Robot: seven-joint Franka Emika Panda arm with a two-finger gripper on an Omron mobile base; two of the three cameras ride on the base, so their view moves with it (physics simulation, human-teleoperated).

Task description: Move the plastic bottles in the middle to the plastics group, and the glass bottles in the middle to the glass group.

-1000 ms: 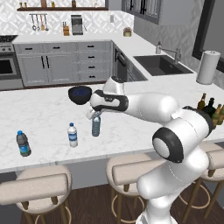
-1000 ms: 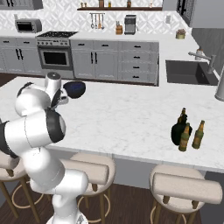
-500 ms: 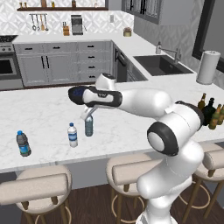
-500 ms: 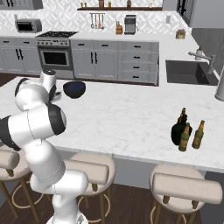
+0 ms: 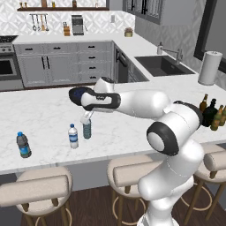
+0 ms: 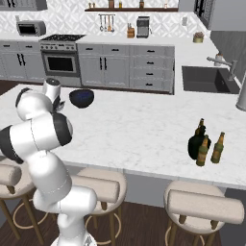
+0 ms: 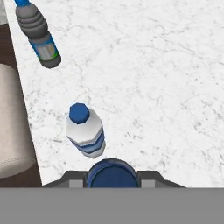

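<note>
A: Claw (image 5: 86,118) status?
B: Clamped on the grey-blue water bottle (image 5: 87,129), which stands upright on the counter (image 5: 44,110); its blue cap sits between the fingertips in the hand view.
A: Neighbours?
B: White-labelled bottle (image 5: 73,136) just beside it at 9 o'clock; blue-labelled bottle (image 5: 23,145) further out at 9. Black bottle (image 6: 196,144) and brown bottles (image 6: 218,148) cluster well apart at 3 o'clock

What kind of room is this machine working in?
A kitchen, computer-rendered by the look of it: there is a stove and grey cabinets along the back wall, a sink with a tap, and a marble island counter with stools.
</note>
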